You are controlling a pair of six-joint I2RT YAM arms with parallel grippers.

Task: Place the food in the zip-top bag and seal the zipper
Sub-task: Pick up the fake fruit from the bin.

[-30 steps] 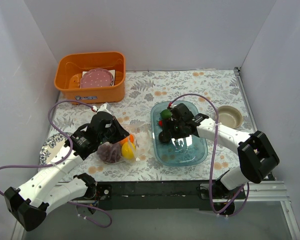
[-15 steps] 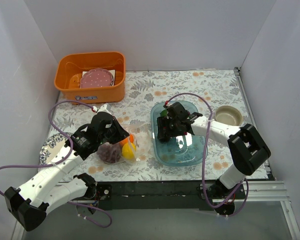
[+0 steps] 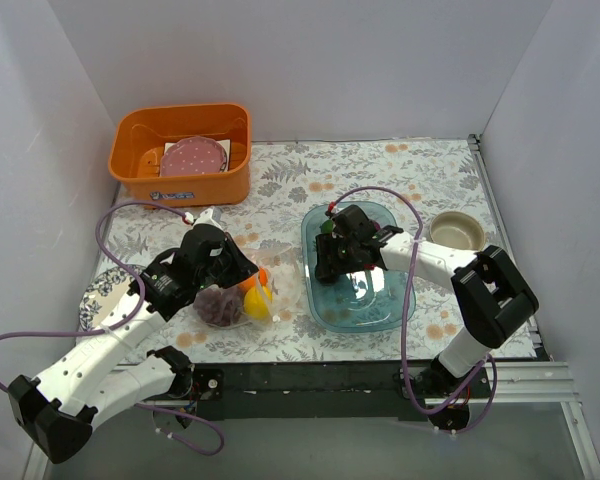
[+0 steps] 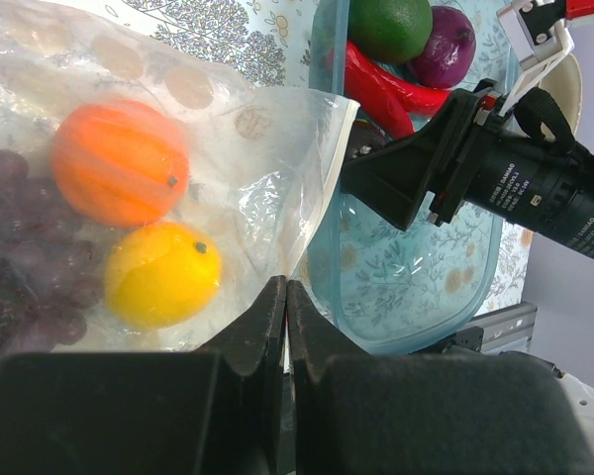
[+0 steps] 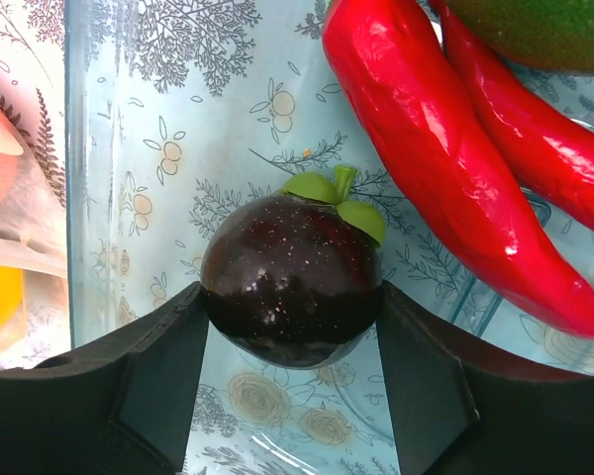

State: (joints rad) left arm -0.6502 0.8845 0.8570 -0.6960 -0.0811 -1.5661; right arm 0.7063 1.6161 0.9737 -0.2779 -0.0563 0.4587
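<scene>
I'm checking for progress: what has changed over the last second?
The right arm's elbow swung in toward the tray, while the right gripper stayed low in it, fingers against both sides of the dark round fruit. The left gripper still pinches the bag; orange, lemon and grapes remain inside.

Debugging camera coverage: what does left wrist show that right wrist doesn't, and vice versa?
Left wrist only: grapes, purple fruit, and left fingers pinched shut on the bag edge. The orange and lemon show whole inside the bag.
Right wrist only: dark fruit with green leaves, gripped between the right fingers in the tray.
Both: tray, chilies, green fruit. Right wrist catches only a sliver of the bag at its left edge.
</scene>
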